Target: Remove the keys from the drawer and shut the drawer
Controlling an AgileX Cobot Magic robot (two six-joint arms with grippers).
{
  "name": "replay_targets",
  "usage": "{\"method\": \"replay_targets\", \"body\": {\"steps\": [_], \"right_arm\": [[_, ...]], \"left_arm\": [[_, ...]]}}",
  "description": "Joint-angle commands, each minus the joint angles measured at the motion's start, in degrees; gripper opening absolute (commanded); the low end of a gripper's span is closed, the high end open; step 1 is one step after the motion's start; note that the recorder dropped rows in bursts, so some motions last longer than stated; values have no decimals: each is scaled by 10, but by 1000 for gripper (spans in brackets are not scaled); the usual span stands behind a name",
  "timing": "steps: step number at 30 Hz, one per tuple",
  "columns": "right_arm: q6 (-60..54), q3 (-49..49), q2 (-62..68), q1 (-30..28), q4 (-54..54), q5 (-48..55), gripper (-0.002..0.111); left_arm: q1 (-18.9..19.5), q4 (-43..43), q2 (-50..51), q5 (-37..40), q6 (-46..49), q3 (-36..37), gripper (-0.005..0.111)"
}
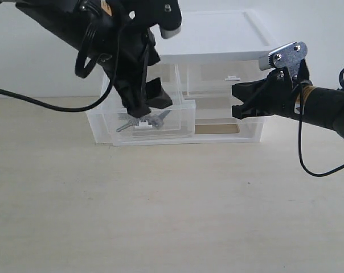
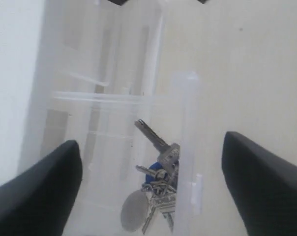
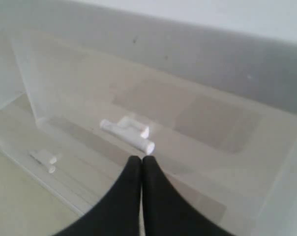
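Note:
The drawer, the left one of the upper pair, is pulled out of the translucent unit, its white tab facing the front. The keys lie inside against its front wall. My left gripper hangs just above them, open. The left wrist view shows the keys with the grey disc tag and the blue fob between my wide-spread left gripper; the drawer's front wall stands between the keys and one finger. My right gripper is shut, empty, at the unit's right front.
The unit has a white lid, a shut right-hand half-width drawer and a full-width drawer below. In the right wrist view a white tab handle sits just beyond my right gripper. Bare tabletop spreads in front.

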Motion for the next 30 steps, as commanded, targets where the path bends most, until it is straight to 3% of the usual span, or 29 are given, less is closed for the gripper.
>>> {"method": "replay_targets", "body": {"steps": [1, 4, 7, 12, 30], "right_arm": [[1, -15, 3, -10, 72, 40, 0], [1, -15, 3, -10, 72, 40, 0], [1, -15, 3, -10, 72, 40, 0], [1, -15, 3, -10, 72, 40, 0], [1, -15, 3, -10, 72, 40, 0]], "left_arm": [[9, 6, -1, -45, -122, 0, 70], [27, 9, 19, -31, -204, -14, 60], [41, 12, 43, -23, -251, -39, 58], [48, 12, 82, 46, -274, -89, 58], [48, 32, 142, 79, -297, -114, 58]]}}
